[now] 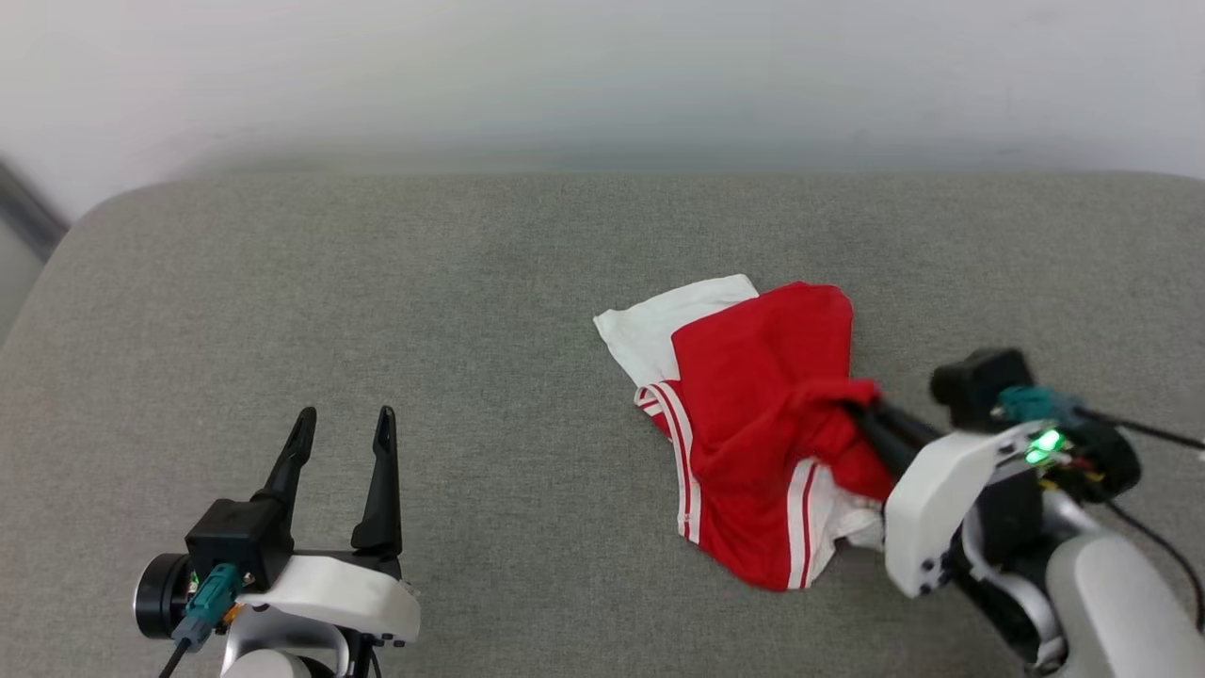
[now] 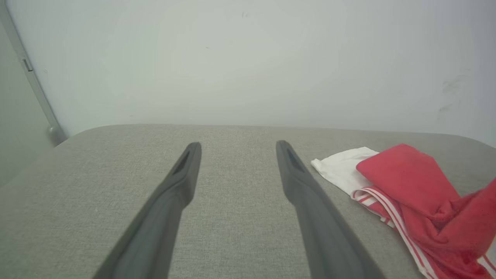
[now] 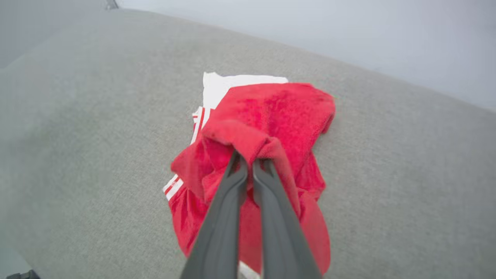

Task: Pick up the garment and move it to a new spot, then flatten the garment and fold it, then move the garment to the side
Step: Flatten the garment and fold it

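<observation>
The garment (image 1: 753, 414) is a crumpled red shirt with a white sleeve and red-white stripe trim, lying right of centre on the grey cushion. My right gripper (image 1: 864, 403) comes in from the lower right and is shut on a raised fold of the garment (image 3: 267, 116); in the right wrist view its fingertips (image 3: 237, 159) pinch red cloth that bunches over them. My left gripper (image 1: 345, 422) stands open at the lower left, well clear of the garment, with bare fabric between its fingers (image 2: 186, 170). The garment (image 2: 407, 186) shows at the right edge of the left wrist view.
The grey upholstered surface (image 1: 377, 282) runs wide to the left and behind the garment. A pale wall (image 1: 602, 75) rises behind its rounded far edge. A dark strip (image 1: 28, 212) stands at the far left corner.
</observation>
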